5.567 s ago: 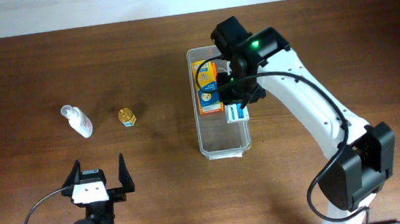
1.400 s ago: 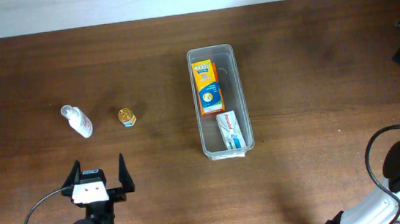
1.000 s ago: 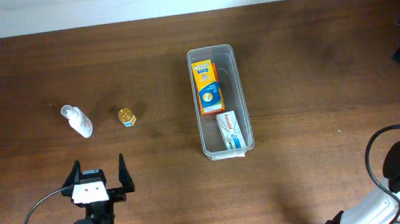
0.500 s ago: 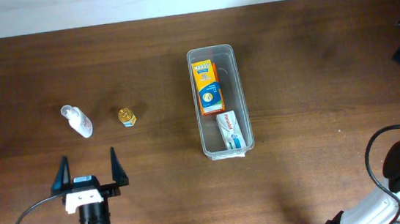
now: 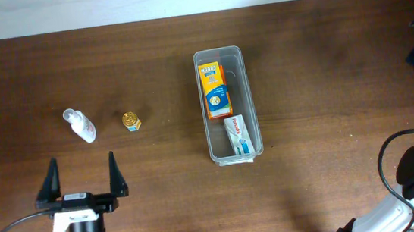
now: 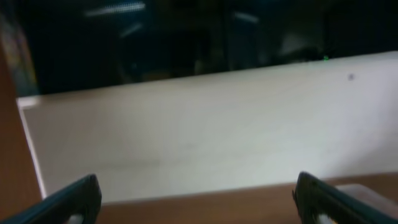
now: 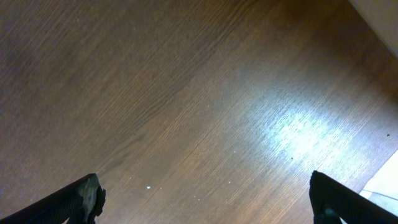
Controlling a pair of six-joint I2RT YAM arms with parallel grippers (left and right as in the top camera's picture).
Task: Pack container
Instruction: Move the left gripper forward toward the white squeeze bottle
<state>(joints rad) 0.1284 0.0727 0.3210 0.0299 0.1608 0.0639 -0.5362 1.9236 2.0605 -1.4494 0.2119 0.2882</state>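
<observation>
**Container** [image 5: 217,50]: clear long bin at mid-table [image 5: 329,119], toward the far edge, long side running far to near.

**Contents:** an orange box [image 5: 215,91] at the far end and a white-and-blue box [image 5: 239,136] at the near end. Both lie flat and end to end, likely so they fit the narrow width.

**Not yet packed:** a spray bottle [image 5: 80,124] standing upright and a small gold item [image 5: 131,121] just beside it, both toward the table's left edge, well apart from the bin.

**Left gripper** [image 5: 80,159]: near the front edge, in front of the bottle. Its jaws are spread wide and empty, touching nothing. It appears placed to reach for the loose items.

**Right gripper** [image 7: 208,202]: at the table's right edge over bare wood. Its jaws are fully apart and hold nothing, apparently parked clear of the bin.
</observation>
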